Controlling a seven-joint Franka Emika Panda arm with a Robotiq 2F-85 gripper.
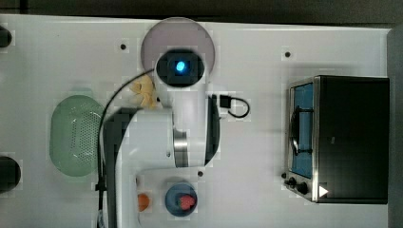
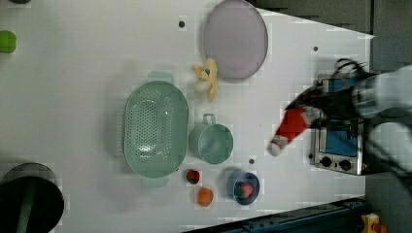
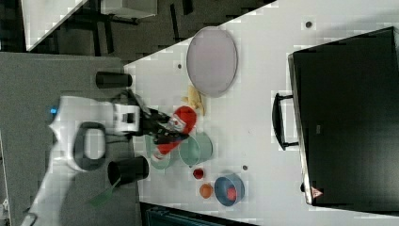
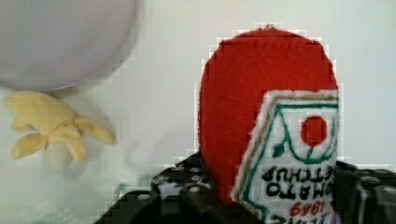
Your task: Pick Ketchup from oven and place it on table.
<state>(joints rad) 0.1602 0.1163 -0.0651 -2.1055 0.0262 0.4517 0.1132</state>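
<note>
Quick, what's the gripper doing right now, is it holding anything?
Gripper: closed on the ketchup bottle, held up above the table, away from the oven.

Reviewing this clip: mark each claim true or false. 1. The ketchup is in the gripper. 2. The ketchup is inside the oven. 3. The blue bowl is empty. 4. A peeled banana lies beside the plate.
1. True: the gripper holds the ketchup above the table.
2. False: it is outside the oven, in the air.
3. False: the blue bowl holds a red fruit.
4. True: the banana lies by the plate.
</note>
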